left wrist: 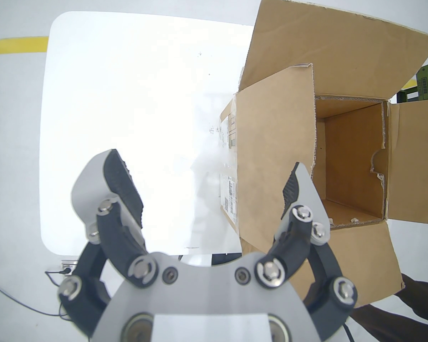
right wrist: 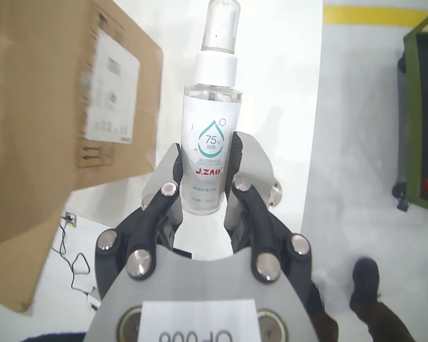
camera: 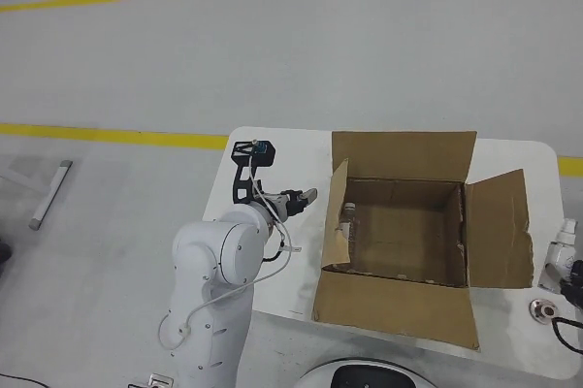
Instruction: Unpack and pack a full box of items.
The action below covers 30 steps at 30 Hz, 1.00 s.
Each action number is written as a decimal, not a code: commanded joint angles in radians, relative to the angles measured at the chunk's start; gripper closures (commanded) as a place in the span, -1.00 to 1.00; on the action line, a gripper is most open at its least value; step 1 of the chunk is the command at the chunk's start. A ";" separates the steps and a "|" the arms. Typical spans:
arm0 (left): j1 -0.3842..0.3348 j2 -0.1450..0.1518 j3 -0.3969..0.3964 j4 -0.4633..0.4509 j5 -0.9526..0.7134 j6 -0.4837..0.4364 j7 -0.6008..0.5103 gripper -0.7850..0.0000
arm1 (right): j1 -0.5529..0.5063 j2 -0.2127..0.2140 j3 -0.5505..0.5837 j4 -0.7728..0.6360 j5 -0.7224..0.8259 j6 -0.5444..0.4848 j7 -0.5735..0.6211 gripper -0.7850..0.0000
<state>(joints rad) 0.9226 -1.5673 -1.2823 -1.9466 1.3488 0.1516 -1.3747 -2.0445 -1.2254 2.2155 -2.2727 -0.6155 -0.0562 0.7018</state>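
Right gripper (right wrist: pixel 207 151): clamped on the lower body of the bottle (right wrist: pixel 211 133), which lies along the gripper's axis with its clear cap pointing away from the wrist. In the top view the bottle sits at 3 o'clock of the box (camera: pixel 398 307), outside it, over the narrow strip of table (camera: pixel 272 155) by the right edge. Whether its base touches the table cannot be told.

Left gripper (left wrist: pixel 207 176): jaws wide apart and holding nothing, at 9 o'clock of the box, just beside the upright left flap. The elbow is folded at the table's near left, the forearm runs toward 12 o'clock, and the wrist turns toward 3 o'clock and tilts down at the table.

Box: open, with the near, right and far flaps folded out. The floor is mostly bare. One small upright item (camera: pixel 346 219) stands against the left wall, too small to name.

Step in hand (judged): with the box almost empty, this is probably unpacking, and the bottle is due to be set down.

- Turn the wrist until the base faces down, since the bottle is held end-on.
- Choose a spot clear of the right flap and well in from the table's edge, as the strip is narrow.
- The body is smooth and round and gripped low, so move slowly to avoid pivoting.
- Release only once the base bears flat.
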 commanded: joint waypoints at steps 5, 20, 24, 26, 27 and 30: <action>0.000 0.000 0.000 0.000 0.000 0.000 0.000 -1.00 | -0.073 -0.016 0.179 -0.077 0.212 -0.161 -0.116 1.00; 0.000 0.000 0.000 0.000 0.000 0.000 0.000 -1.00 | -0.108 -0.019 0.170 -0.077 0.178 -0.604 -0.175 1.00; 0.000 0.000 0.000 0.000 0.000 0.000 0.000 -1.00 | -0.101 -0.017 0.132 -0.077 0.132 -0.620 -0.171 1.00; 0.000 0.000 0.000 0.000 0.000 0.000 0.000 -1.00 | -0.101 -0.017 0.132 -0.077 0.132 -0.620 -0.171 1.00; 0.000 0.000 0.000 0.000 0.000 0.000 0.000 -1.00 | -0.101 -0.017 0.132 -0.077 0.132 -0.620 -0.171 1.00; 0.000 0.000 0.000 0.000 0.000 0.000 0.000 -1.00 | -0.101 -0.017 0.132 -0.077 0.132 -0.620 -0.171 1.00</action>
<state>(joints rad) 0.9226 -1.5673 -1.2823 -1.9466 1.3488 0.1516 -1.3747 -2.1457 -1.2425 2.3472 -2.3500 -0.4828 -0.6760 0.5306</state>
